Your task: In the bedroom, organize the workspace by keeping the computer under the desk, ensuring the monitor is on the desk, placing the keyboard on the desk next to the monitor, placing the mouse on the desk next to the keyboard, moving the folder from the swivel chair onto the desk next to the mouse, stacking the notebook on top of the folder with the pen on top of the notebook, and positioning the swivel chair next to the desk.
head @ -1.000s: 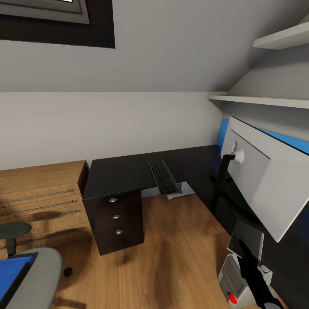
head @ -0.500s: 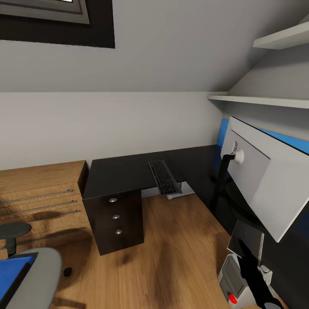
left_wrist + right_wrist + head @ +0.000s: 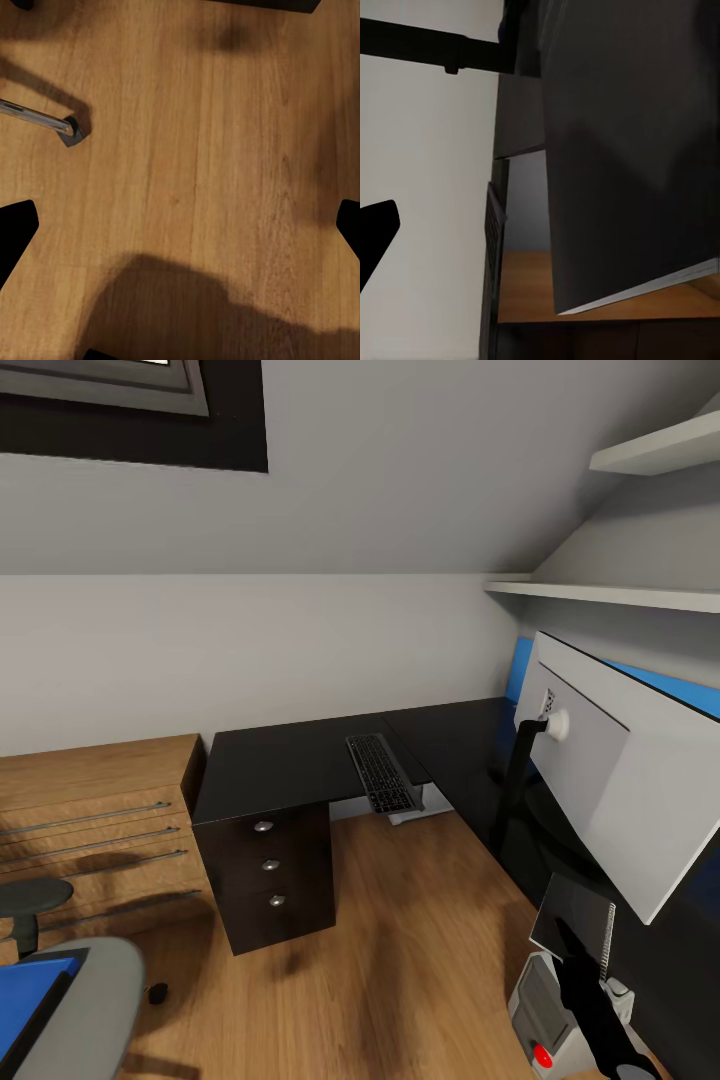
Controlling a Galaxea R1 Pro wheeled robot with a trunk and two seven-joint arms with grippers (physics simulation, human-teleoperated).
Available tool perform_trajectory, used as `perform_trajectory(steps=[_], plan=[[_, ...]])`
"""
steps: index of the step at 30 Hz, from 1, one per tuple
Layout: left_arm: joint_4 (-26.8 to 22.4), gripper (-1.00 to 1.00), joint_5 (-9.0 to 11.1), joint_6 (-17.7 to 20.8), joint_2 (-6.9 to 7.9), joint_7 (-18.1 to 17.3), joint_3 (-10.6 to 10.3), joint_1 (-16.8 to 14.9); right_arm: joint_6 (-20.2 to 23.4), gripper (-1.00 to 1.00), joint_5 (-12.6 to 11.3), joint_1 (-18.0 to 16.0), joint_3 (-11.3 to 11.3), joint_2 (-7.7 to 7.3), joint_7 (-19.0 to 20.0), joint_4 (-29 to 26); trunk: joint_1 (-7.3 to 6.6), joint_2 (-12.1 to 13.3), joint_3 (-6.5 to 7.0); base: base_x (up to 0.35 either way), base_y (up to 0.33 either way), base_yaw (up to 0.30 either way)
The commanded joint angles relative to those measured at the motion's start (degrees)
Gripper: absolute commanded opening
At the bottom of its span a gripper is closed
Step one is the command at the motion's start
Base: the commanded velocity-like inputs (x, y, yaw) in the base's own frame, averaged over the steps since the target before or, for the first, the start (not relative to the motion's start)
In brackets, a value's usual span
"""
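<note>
The keyboard (image 3: 382, 772) lies on the far part of the table (image 3: 280, 760), overhanging its near edge; the monitor (image 3: 620, 770) stands on the right. The folder (image 3: 25, 1000) lies on the chair (image 3: 85, 1010), near left. The right end effector (image 3: 572, 940) grips a dark notebook (image 3: 572, 915); the left end effector's (image 3: 180, 225) fingers (image 3: 15, 232) are spread wide above the floor (image 3: 195, 150).

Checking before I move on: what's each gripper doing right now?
Left gripper: open, empty.
Right gripper: cannot tell; notebook right by it.
</note>
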Motion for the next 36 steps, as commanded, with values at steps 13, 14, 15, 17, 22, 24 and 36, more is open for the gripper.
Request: perform_trajectory(steps=[13,14,15,17,22,24,36], plan=[[0.0,1.0,-0.3,-0.2,-0.02,0.1,0.4,0.0,1.0,1.0,-0.7,0.0,-1.9,-0.92,-0.2,0.1,0.0,0.0,-0.06,0.0,0.0,0.0],[0.0,1.0,-0.3,-0.2,-0.02,0.1,0.4,0.0,1.0,1.0,-0.7,0.0,-1.9,-0.95,-0.2,0.1,0.0,0.0,-0.06,0.0,0.0,0.0],[0.0,1.0,-0.3,-0.2,-0.02,0.2,0.4,0.0,1.0,1.0,-0.7,0.0,-1.9,-1.02,-0.2,0.1,0.0,0.0,-0.06,0.0,0.0,0.0],[0.0,1.0,-0.3,-0.2,-0.02,0.2,0.4,0.0,1.0,1.0,-0.7,0.0,-1.9,-1.07,-0.2,0.1,0.0,0.0,-0.06,0.0,0.0,0.0],[0.0,1.0,-0.3,-0.2,-0.02,0.2,0.4,0.0,1.1,1.0,-0.7,0.0,-1.9,-1.12,-0.2,0.1,0.0,0.0,-0.06,0.0,0.0,0.0],[0.0,1.0,-0.3,-0.2,-0.02,0.2,0.4,0.0,1.1,1.0,-0.7,0.0,-1.9,-1.14,-0.2,0.1,0.0,0.0,-0.06,0.0,0.0,0.0],[0.0,1.0,-0.3,-0.2,-0.02,0.3,0.4,0.0,1.1,-1.0,-0.7,-0.1,-1.9,-1.22,-0.2,0.1,0.0,0.0,-0.06,0.0,0.0,0.0]])
